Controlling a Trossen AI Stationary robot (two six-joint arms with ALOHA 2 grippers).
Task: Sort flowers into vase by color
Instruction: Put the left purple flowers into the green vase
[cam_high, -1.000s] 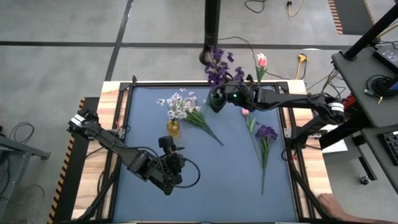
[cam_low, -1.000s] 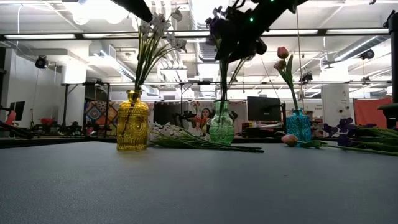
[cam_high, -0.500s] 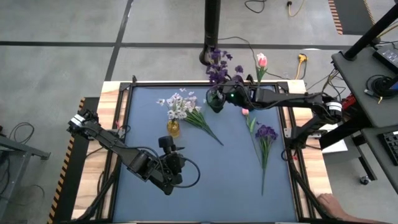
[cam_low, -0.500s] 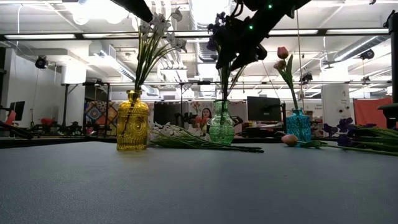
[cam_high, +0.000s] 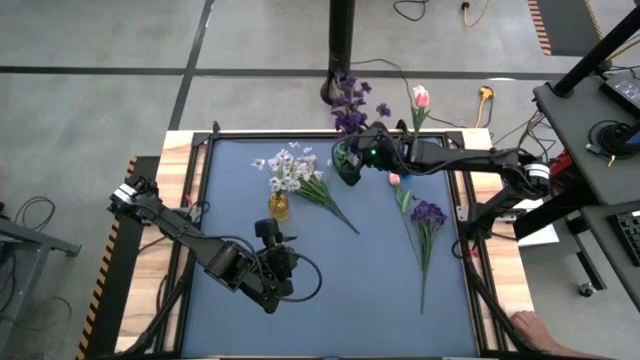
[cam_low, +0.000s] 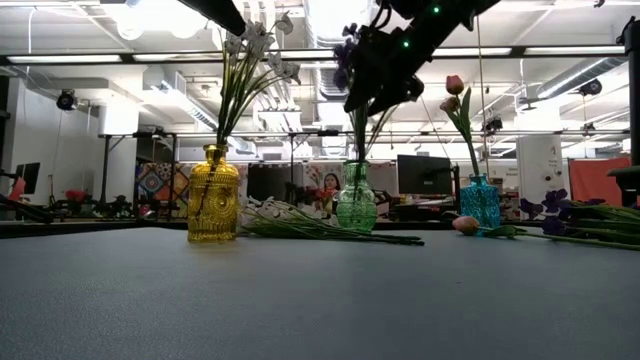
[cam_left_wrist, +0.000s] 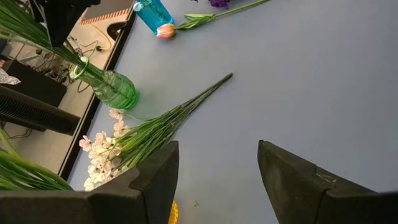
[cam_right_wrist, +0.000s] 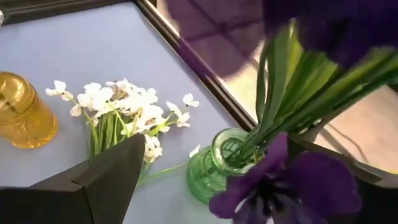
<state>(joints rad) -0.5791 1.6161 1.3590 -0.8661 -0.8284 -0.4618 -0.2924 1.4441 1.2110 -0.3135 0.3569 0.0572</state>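
My right gripper (cam_high: 366, 154) hovers open over the green vase (cam_right_wrist: 213, 169) at the table's far edge. Its fingers stand on either side of the purple sprig's green stems (cam_right_wrist: 283, 106), which stick into the vase mouth. Purple blossoms (cam_high: 349, 98) stand above the vase. A yellow vase (cam_high: 278, 206) holds white sprays (cam_high: 288, 168). A blue vase (cam_low: 480, 203) holds a pink tulip (cam_high: 420, 96). Lying flat on the table are a white sprig (cam_left_wrist: 140, 138), a pink tulip (cam_high: 398, 186) and a purple sprig (cam_high: 428, 214). My left gripper (cam_left_wrist: 217, 155) waits open near the table's near-left part. My right gripper has its fingers wide apart around the purple sprig's stems just above the green vase's mouth, coming from the table's right. A purple blossom (cam_right_wrist: 281, 182) hides one finger's tip, and I cannot tell whether that finger touches the stems.
The three vases stand in a row along the far edge (cam_low: 356, 200). The loose stems lie in the far and right parts of the blue mat. Bare mat (cam_high: 340, 290) lies in the middle and near part. A black pole stands beyond the far edge (cam_high: 341, 45).
My right gripper has come down slightly above the green vase. The purple blossoms in that vase have swung a little toward the far edge, while the stems stay in the vase mouth.
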